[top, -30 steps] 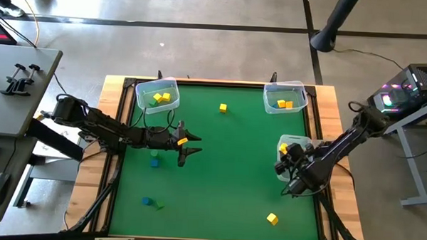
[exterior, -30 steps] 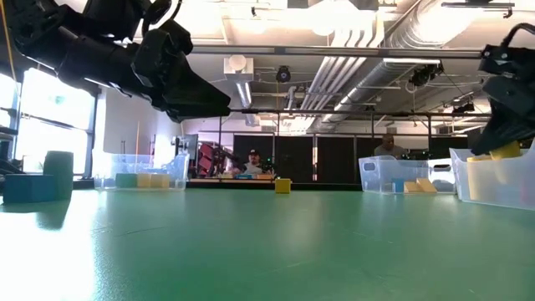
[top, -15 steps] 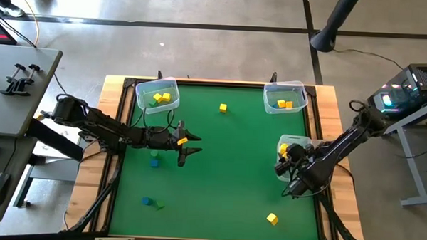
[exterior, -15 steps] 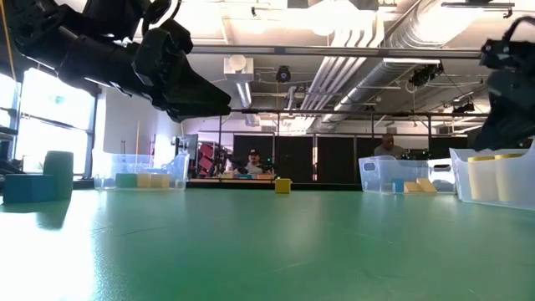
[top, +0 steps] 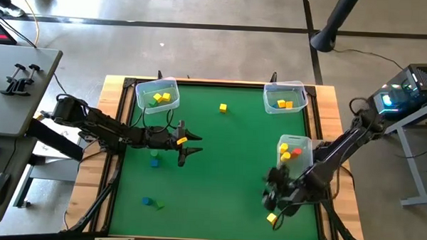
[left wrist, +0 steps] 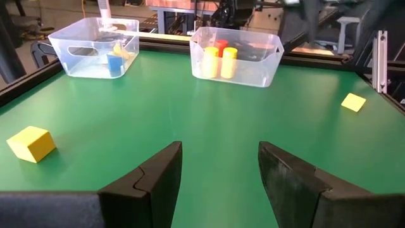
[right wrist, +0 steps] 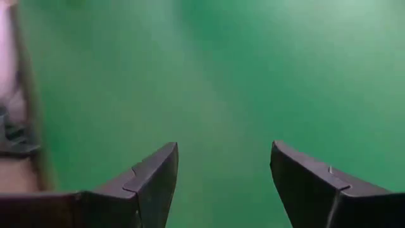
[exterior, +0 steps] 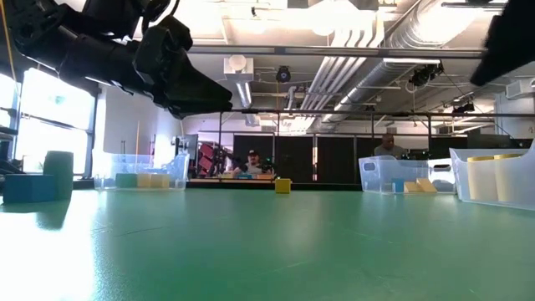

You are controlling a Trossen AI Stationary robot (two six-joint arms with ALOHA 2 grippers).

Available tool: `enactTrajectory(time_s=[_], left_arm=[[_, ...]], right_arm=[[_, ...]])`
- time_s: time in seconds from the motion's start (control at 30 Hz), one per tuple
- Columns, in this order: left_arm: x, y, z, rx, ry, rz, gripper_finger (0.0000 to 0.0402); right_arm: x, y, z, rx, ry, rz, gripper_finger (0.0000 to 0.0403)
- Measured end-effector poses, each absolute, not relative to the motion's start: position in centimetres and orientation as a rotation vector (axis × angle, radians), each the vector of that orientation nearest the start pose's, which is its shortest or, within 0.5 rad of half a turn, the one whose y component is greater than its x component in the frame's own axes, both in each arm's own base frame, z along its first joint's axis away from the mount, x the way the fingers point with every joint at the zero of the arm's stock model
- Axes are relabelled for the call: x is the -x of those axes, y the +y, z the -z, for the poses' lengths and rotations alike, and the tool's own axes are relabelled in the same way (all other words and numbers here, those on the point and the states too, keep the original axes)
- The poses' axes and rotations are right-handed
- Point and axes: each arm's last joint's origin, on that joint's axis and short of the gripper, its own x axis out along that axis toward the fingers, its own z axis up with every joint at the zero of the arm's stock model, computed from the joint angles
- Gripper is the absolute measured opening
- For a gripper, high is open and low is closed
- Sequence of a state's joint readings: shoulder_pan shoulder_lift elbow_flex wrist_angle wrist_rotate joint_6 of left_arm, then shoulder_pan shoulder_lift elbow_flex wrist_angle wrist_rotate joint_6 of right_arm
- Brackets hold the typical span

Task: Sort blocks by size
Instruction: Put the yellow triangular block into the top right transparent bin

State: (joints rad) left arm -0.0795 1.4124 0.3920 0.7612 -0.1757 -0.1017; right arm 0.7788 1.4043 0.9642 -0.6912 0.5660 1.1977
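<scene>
My left gripper (top: 194, 146) hangs open and empty over the left half of the green mat; it also shows in the left wrist view (left wrist: 218, 171). My right gripper (top: 270, 201) is open and empty over the mat's near right part (right wrist: 221, 164), just short of a yellow block (top: 272, 219) that lies on the mat. Another yellow block (top: 222, 107) lies near the far edge. A blue and green pair (top: 154, 161) lies beside my left gripper. A blue block (top: 147, 201) with a green chunk lies near left.
Three clear bins stand on the mat: far left (top: 157, 95) with yellow and green blocks, far right (top: 284, 97) with yellow blocks, and at the right edge (top: 296, 150) with yellow and red blocks. A raised black frame (top: 114, 131) runs round the mat.
My right gripper has swung from over the right-edge bin toward the table's near edge and a little left, coming close to the near yellow block. A yellow block seen at its fingers above the bin a second ago no longer shows there.
</scene>
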Motion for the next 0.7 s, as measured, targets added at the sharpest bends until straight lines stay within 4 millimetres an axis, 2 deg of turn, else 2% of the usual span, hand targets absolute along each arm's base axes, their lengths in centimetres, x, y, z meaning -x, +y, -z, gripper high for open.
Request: enactTrajectory(time_s=[0.13, 0.23, 0.37, 0.5, 0.7], left_arm=[[-25.0, -1.5, -16.2, 0.036, 0.254, -0.104, 0.0195], [-25.0, -1.5, -16.2, -0.002, 0.256, -0.100, 0.0195], [-25.0, -1.5, -16.2, -0.046, 0.258, -0.093, 0.0195], [-25.0, -1.5, -16.2, -0.057, 0.261, -0.092, 0.0195], [-25.0, -1.6, -16.1, -0.045, 0.268, -0.049, 0.0195]], right_arm=[[-21.3, 19.9, -21.2, -0.582, 1.055, 0.280, 0.0242], [-22.1, 21.4, -19.6, -0.684, 1.267, 0.348, 0.0242], [-23.0, 23.2, -17.9, -0.734, 1.480, 0.414, 0.0242], [-23.6, 24.1, -16.9, -0.746, 1.564, 0.459, 0.0243], [-23.4, 24.6, -15.6, -0.776, 1.632, 0.508, 0.0243]])
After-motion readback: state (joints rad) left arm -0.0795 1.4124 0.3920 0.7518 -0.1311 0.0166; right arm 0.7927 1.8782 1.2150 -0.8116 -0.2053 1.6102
